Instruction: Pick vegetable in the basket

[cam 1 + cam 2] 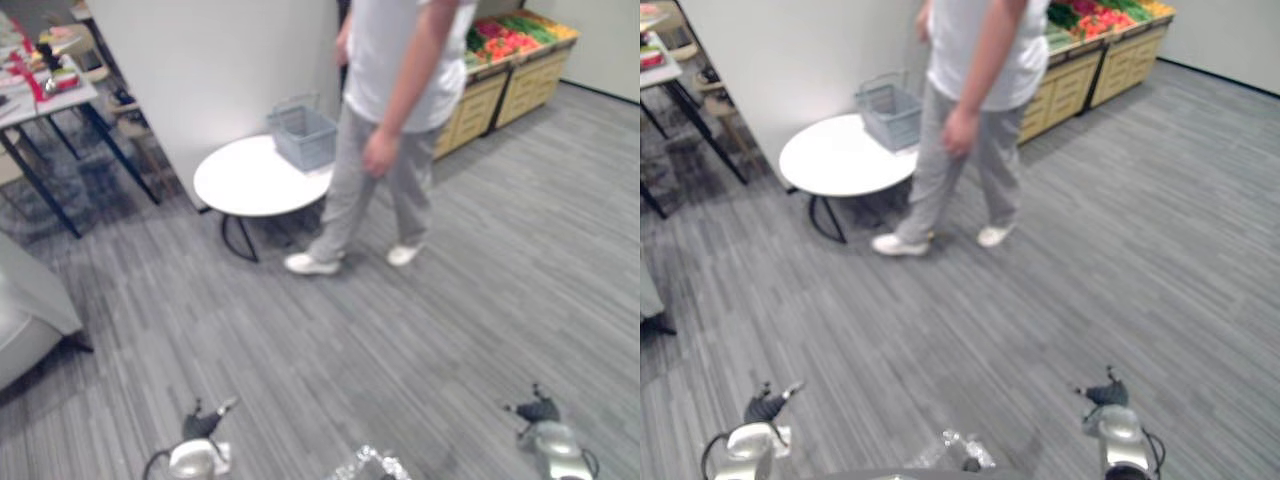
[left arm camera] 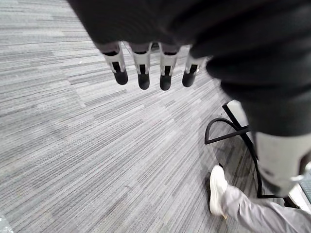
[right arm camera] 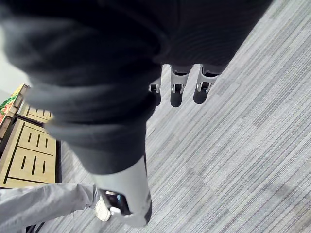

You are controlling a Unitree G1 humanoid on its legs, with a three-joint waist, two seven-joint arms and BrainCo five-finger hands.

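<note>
A grey wire basket (image 1: 303, 135) stands on the far edge of a round white table (image 1: 250, 180), and I cannot tell what is inside it. Red, green and orange vegetables (image 1: 510, 38) lie on a wooden stand (image 1: 500, 95) at the far right. My left hand (image 1: 205, 425) hangs low over the carpet at the near left. Its fingers (image 2: 142, 73) are straight and hold nothing. My right hand (image 1: 540, 410) hangs at the near right, its fingers (image 3: 177, 90) also relaxed and empty. Both hands are far from the basket and the vegetables.
A person (image 1: 395, 130) in grey trousers stands between the table and the vegetable stand. A white wall panel (image 1: 210, 70) rises behind the table. A cluttered desk (image 1: 45, 90) is at the far left, and a grey seat (image 1: 25, 320) sits at the left edge.
</note>
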